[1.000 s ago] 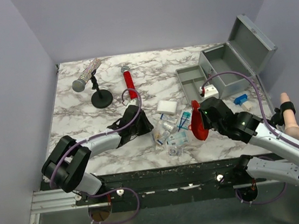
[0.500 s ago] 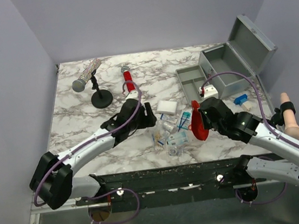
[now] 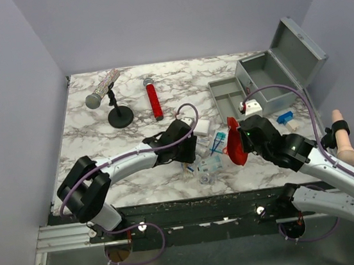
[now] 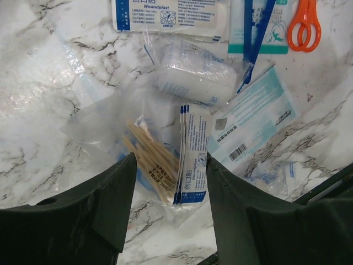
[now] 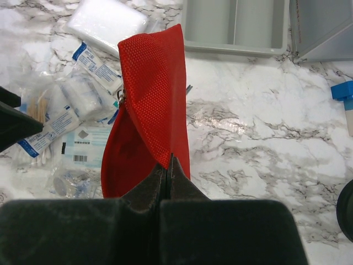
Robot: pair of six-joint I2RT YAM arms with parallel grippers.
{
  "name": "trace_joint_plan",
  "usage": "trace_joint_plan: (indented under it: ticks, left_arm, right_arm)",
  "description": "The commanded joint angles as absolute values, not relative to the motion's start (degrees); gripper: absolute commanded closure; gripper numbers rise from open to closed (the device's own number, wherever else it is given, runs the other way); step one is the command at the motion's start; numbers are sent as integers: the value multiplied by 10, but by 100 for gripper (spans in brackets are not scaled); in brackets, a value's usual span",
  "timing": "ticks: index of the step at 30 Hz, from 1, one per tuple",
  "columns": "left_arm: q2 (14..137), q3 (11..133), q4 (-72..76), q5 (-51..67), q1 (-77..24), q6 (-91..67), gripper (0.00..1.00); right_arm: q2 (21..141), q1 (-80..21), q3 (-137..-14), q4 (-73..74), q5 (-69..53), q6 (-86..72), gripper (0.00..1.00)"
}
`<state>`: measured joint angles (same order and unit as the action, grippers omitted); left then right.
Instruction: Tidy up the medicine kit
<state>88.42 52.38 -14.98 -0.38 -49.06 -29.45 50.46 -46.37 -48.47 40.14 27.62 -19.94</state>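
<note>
So the left gripper (image 4: 171, 165) is hanging with jaws spread wide over a clear bag of wooden cotton swabs (image 4: 150, 156), holding nothing. The right gripper (image 5: 167, 165) is pinching tight on a flat red fabric pouch (image 5: 157, 94). The grey metal medicine kit box (image 3: 268, 86) is sitting lid-open at the far right of the white marble surface (image 3: 93, 136), with its grey divided tray (image 3: 229, 94) just beside it.

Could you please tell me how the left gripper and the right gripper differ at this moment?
The left gripper is open, nothing between its fingers; the right gripper is shut on the red pouch. The left gripper hovers over the pile of packets; the right gripper holds its pouch beside that pile. Both have dark fingers.
</note>
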Motion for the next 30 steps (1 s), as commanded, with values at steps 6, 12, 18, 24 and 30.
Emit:
trace_joint_plan:
  ticks: [6, 12, 18, 24, 30]
  left_arm:
    - [907, 544, -170, 23, -505, -265, 36]
    - [933, 553, -172, 33, -516, -259, 39]
    - [941, 553, -175, 35, -523, -257, 50]
    - [932, 555, -180, 21, -523, -257, 59]
    - [902, 561, -203, -58, -522, -265, 53]
  right_arm:
    - [504, -461, -478, 403, 280, -206, 99]
    - [506, -461, -477, 402, 280, -205, 99]
    - [507, -461, -475, 397, 279, -206, 99]
    - [512, -461, -478, 395, 279, -204, 99]
    - [507, -461, -480, 398, 280, -204, 99]
